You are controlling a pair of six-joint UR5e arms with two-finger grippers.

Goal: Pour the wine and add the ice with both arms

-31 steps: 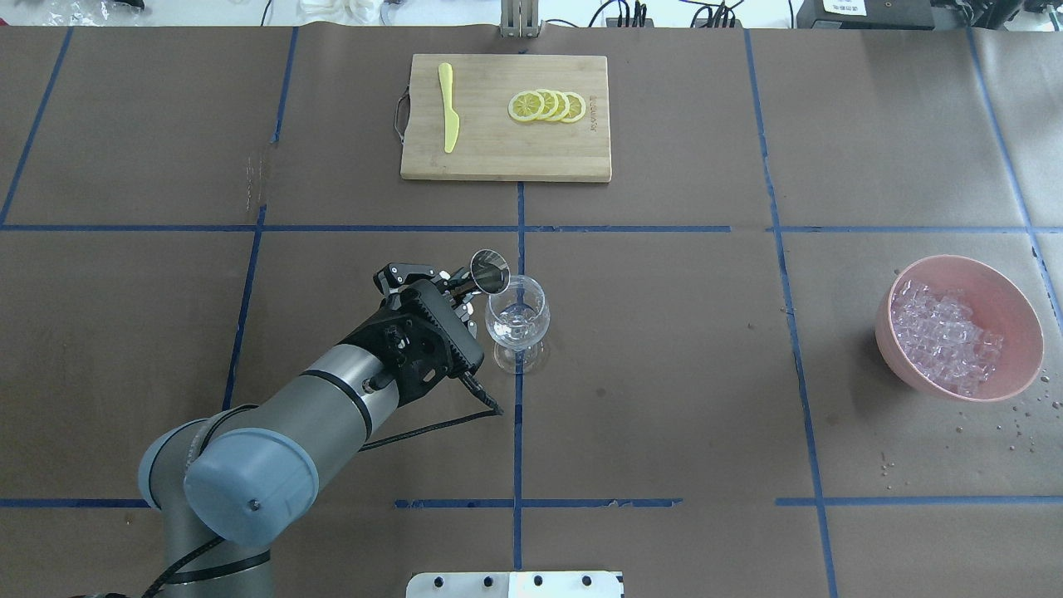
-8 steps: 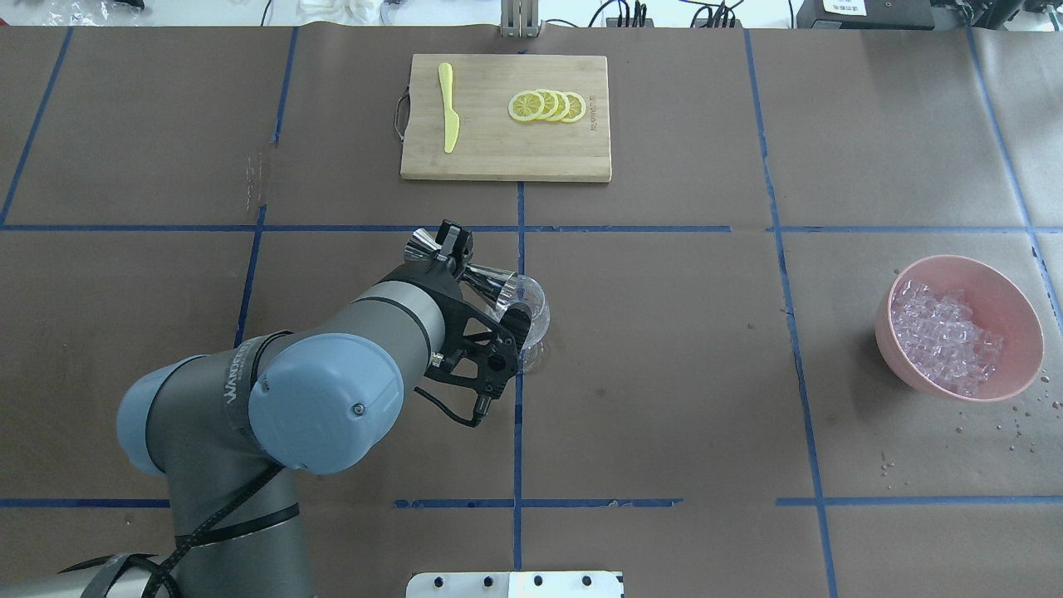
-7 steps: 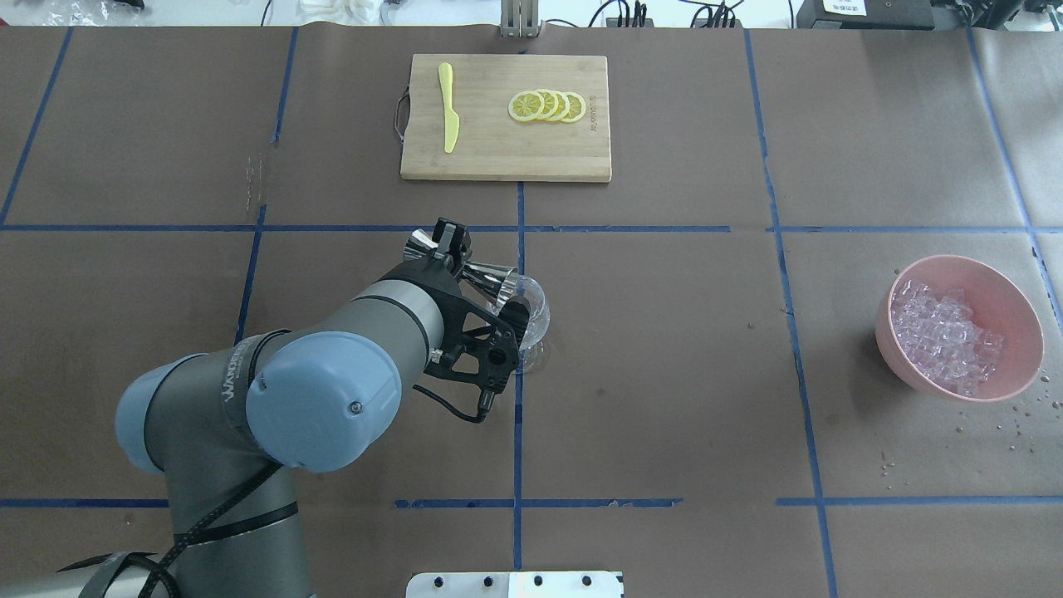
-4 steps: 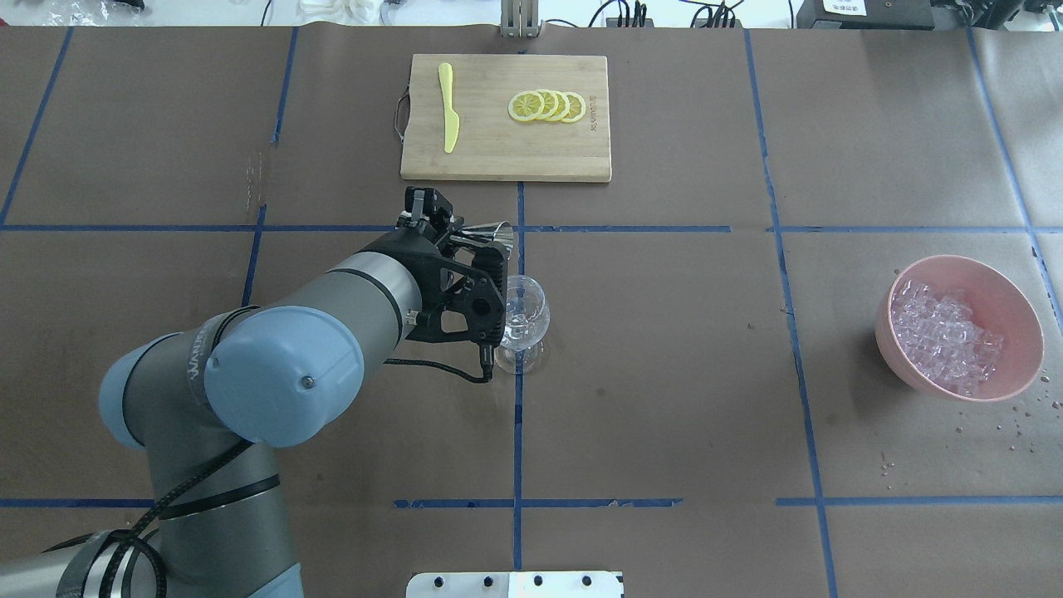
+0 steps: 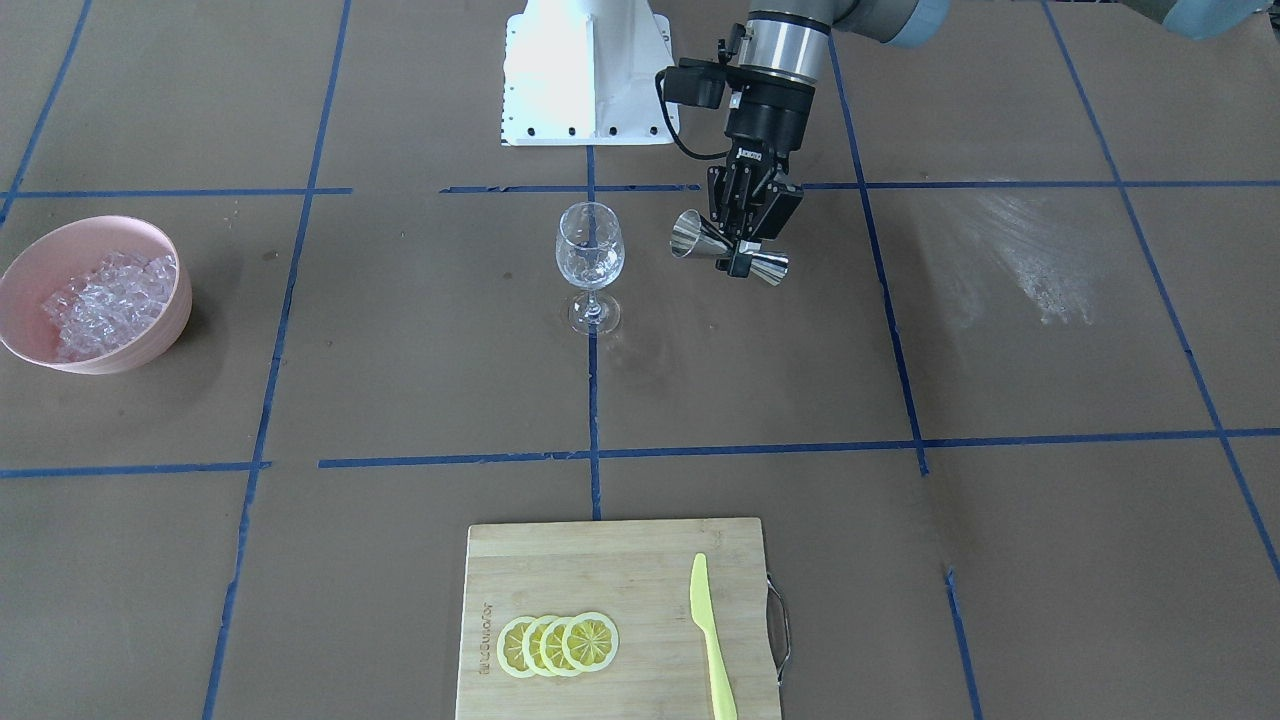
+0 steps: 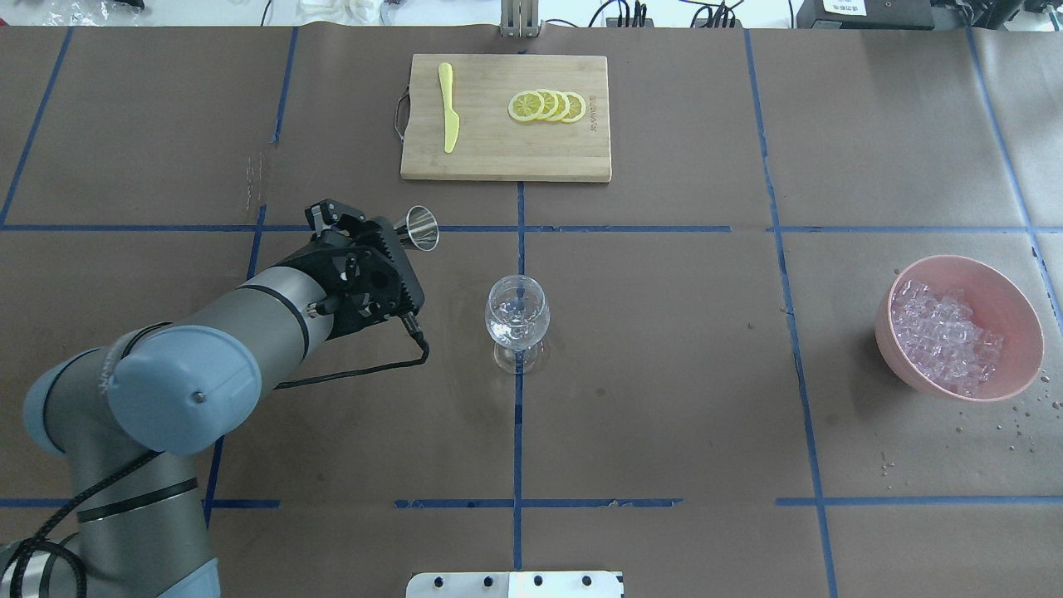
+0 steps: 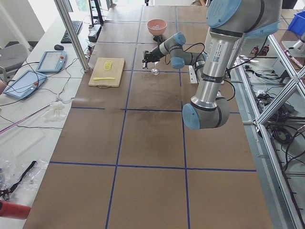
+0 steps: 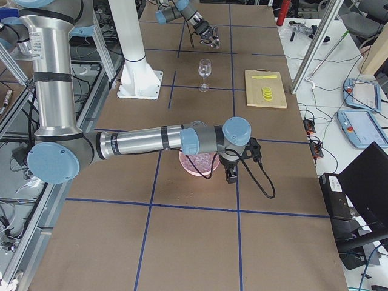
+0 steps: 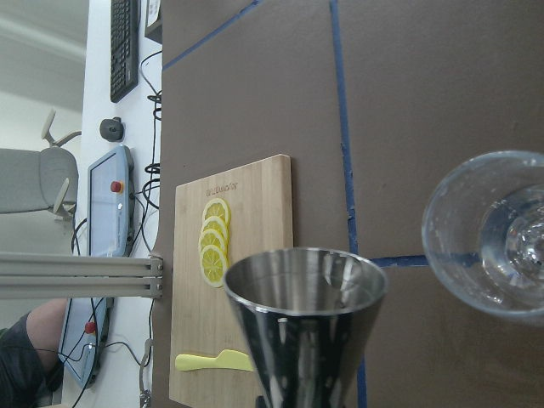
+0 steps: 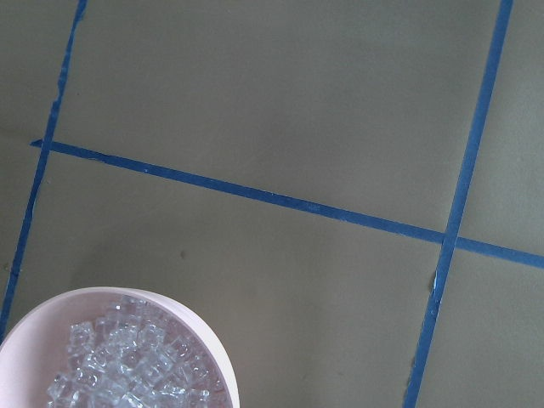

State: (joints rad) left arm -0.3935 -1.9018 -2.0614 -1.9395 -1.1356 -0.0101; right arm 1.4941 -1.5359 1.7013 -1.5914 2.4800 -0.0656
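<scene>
My left gripper (image 5: 738, 254) (image 6: 392, 226) is shut on the waist of a steel double-cone jigger (image 5: 692, 238) (image 6: 420, 228) (image 9: 306, 297). It holds the jigger on its side above the table, left of the wine glass and apart from it. The clear wine glass (image 6: 516, 320) (image 5: 589, 262) (image 9: 493, 238) stands upright at the table's middle. Ice (image 6: 945, 336) (image 5: 100, 300) (image 10: 127, 365) fills a pink bowl (image 6: 967, 266) (image 10: 208, 344) at the right. The right gripper (image 8: 231, 176) shows only in the exterior right view, next to the bowl; I cannot tell whether it is open or shut.
A bamboo cutting board (image 6: 498, 162) (image 5: 600, 560) lies at the far middle, carrying several lemon slices (image 6: 548, 106) and a yellow knife (image 6: 448, 112). Water drops (image 6: 1017, 415) speckle the paper near the bowl. The white robot base (image 5: 585, 70) sits at the near edge.
The left gripper has swung the jigger back from over the glass's rim and moved it left, away from the glass. The glass and bowl have not moved.
</scene>
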